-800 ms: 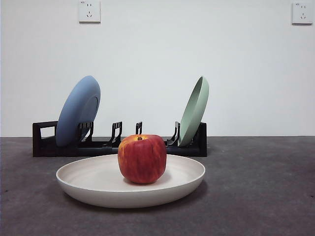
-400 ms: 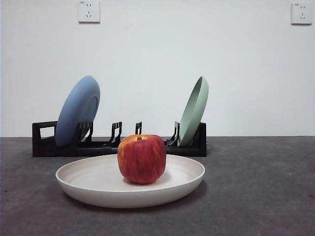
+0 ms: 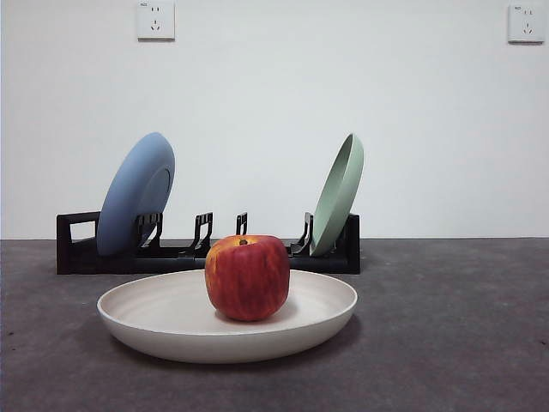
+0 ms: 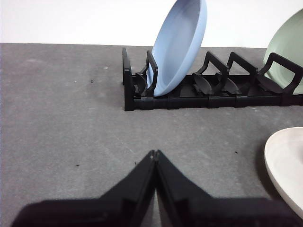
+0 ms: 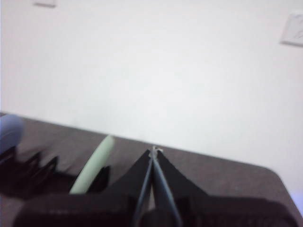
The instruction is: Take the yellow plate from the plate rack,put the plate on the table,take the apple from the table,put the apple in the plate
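Note:
The yellow plate [image 3: 171, 322] lies flat on the table [image 3: 446, 343] in front of the plate rack [image 3: 77, 249]. The apple [image 3: 247, 276] stands upright in the middle of the plate. An edge of the plate also shows in the left wrist view [image 4: 286, 165]. My left gripper [image 4: 155, 153] is shut and empty, low over the table, apart from the rack [image 4: 208, 92]. My right gripper [image 5: 153, 150] is shut and empty, held high, with the rack [image 5: 28, 172] blurred below. Neither gripper shows in the front view.
A blue plate [image 3: 135, 193] leans in the rack's left end and a pale green plate [image 3: 338, 194] in its right end. Both show in the left wrist view, blue [image 4: 177, 45] and green [image 4: 286, 45]. A white wall with sockets [image 3: 155, 19] stands behind.

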Controlling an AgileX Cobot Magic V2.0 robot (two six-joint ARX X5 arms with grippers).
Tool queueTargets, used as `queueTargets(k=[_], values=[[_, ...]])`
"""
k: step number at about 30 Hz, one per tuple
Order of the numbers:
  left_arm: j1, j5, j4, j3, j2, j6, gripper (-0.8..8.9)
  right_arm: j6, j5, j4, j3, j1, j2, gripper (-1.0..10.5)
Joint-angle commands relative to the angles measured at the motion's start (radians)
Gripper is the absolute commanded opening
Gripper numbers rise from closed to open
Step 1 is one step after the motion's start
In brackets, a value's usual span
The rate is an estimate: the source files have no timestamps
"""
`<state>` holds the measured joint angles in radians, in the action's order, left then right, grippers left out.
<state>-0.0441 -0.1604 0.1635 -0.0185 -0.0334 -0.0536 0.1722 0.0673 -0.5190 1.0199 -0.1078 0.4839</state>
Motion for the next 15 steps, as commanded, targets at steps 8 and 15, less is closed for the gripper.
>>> queueTargets(k=[8, 15], values=[[-0.003, 0.000, -0.006, 0.010, 0.000, -0.006, -0.03, -0.101, -0.022, 0.392, -0.639, 0.024, -0.248, 0.0], [-0.003, 0.000, -0.006, 0.010, 0.000, -0.006, -0.03, -0.169, -0.022, 0.452, -0.880, 0.024, -0.402, 0.0]])
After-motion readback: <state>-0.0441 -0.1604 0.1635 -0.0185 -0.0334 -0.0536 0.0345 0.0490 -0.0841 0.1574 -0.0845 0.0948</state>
